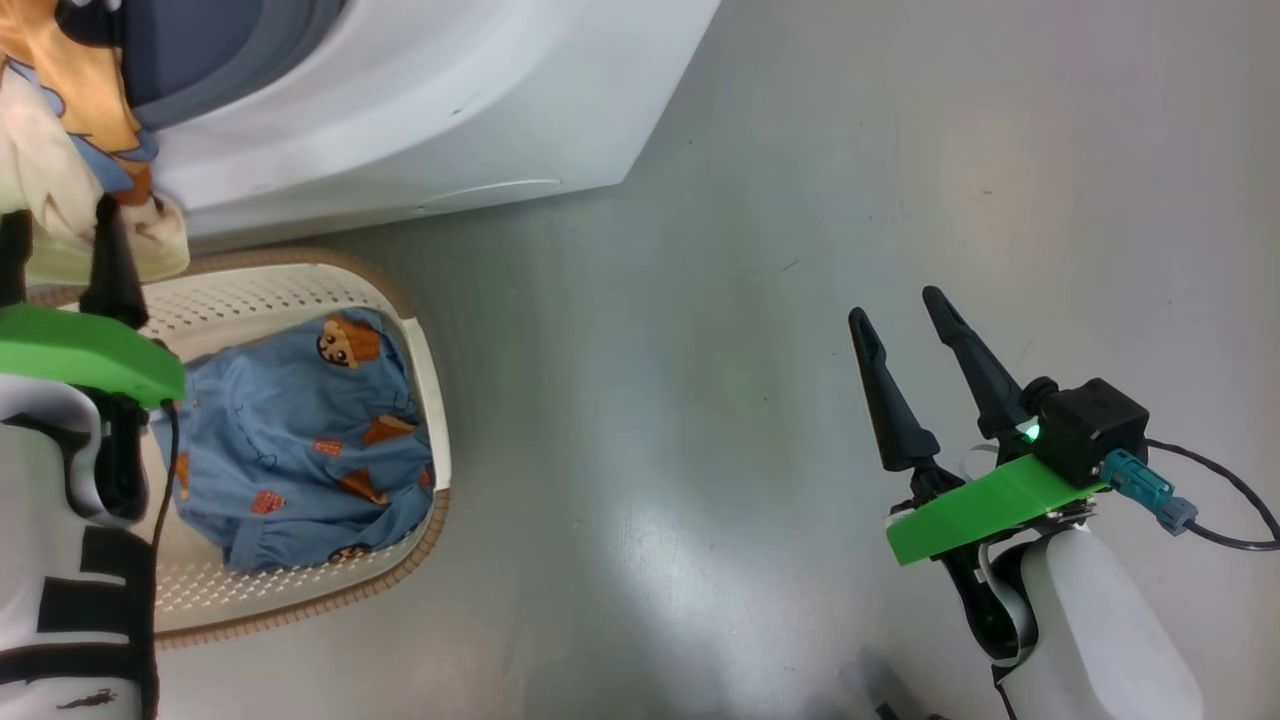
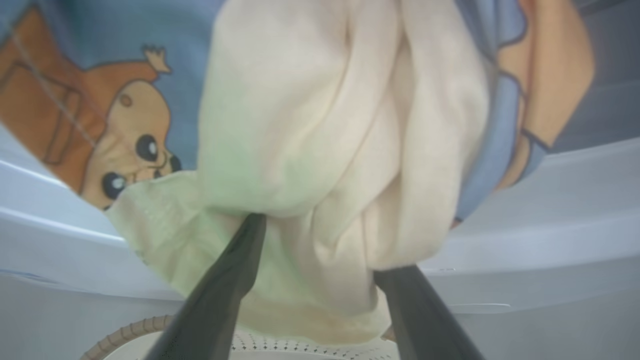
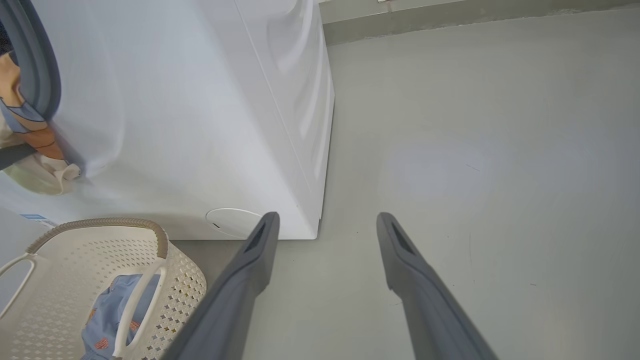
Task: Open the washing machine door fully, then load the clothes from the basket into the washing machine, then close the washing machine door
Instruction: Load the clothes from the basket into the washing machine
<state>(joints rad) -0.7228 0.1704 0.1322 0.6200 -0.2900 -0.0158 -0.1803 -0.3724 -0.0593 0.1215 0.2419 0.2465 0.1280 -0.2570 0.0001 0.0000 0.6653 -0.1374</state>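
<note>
At the far left, the left gripper [image 1: 60, 215] is up at the mouth of the washing machine [image 1: 420, 90]. Its 2 dark fingers [image 2: 235, 270] sit on either side of a bunched cream and orange garment [image 2: 325, 125] that spills down over the grey-blue gasket [image 1: 190, 50]. The fingers stand well apart with cloth bulging between them, so I cannot tell whether they are pinching it or only touching it. The piece looks light, limp and prone to trailing. My guess is it wants holding at a thick fold and carrying deep past the gasket, or its tail will drape back out. Just below sits the basket [image 1: 425, 370], touching or nearly touching the machine's front. 1 light blue garment [image 1: 300, 440] with orange-brown prints lies crumpled inside. It is soft too, and a pinch on a raised ridge near its middle should lift it in 1 go, though loose ends may snag on the rim. Further right, the right gripper [image 1: 895, 305] hovers over bare floor [image 1: 700, 400], well apart from everything, its fingers spread and holding nothing.
</note>
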